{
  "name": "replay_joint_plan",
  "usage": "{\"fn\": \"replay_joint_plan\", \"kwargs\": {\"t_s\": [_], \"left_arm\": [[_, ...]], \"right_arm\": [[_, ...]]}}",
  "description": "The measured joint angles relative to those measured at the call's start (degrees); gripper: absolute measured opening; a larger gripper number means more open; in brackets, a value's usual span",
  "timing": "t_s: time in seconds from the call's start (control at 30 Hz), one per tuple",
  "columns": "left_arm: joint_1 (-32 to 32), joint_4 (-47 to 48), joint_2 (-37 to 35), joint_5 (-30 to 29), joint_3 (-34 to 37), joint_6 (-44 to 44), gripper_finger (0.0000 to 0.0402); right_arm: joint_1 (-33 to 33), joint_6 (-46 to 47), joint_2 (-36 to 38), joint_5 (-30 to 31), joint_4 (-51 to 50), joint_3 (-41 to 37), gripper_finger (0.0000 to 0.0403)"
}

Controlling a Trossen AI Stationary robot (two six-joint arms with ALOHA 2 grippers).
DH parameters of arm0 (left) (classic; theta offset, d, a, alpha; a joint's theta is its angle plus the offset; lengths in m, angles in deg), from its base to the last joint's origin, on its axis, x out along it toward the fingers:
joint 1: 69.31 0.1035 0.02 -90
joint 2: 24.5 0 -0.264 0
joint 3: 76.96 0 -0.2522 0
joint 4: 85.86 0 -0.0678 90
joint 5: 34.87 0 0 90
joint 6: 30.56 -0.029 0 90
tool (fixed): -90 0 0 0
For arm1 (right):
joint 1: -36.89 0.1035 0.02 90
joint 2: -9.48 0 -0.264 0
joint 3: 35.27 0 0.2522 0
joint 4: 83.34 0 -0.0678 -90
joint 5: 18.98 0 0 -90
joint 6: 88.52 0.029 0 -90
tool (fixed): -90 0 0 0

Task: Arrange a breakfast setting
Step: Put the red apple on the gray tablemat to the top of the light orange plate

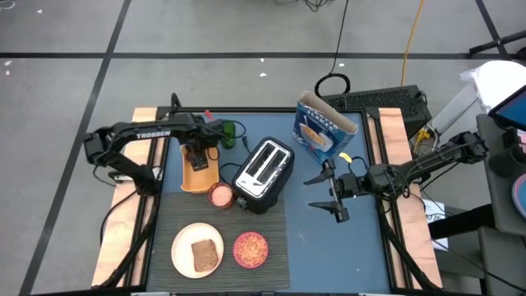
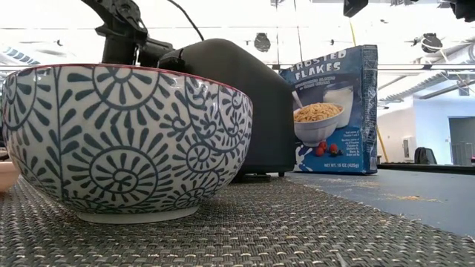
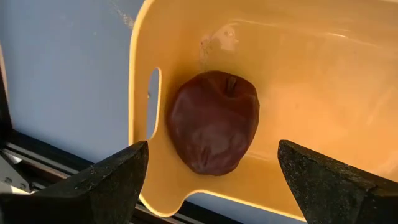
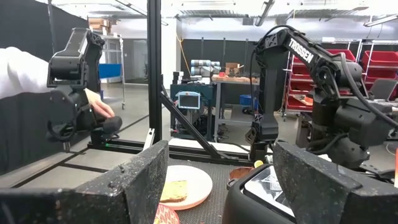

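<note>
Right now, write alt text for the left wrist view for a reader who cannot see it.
A dark red apple lies in an orange container on a blue table. The left gripper hovers above it, its two dark fingers spread wide on either side of the apple.

Robotics lab, red parts bins [image 4: 367, 68], workbenches [image 4: 233, 78]

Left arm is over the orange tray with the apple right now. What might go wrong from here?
The left gripper hangs open above the dark red apple, which lies close to the orange container's wall; a descending finger might catch the rim and shift the tray. The apple is round and may roll out of a pinch. The toaster and a small pink-topped cup stand close by, so a swing toward the plate might clip them.
</note>
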Motion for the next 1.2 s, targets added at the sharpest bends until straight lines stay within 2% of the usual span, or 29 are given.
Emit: {"fn": "replay_joint_plan", "kwargs": {"t_s": [0.93,1.2], "left_arm": [[-0.1,-3.2,9.7,-0.6,0.0,0.0,0.0361],[-0.1,-3.3,9.8,-0.6,0.0,0.1,0.0298]], "right_arm": [[0.0,0.0,0.0,0.0,0.0,0.0,0.0279],[0.0,0.0,0.0,0.0,0.0,0.0,0.0279]]}}
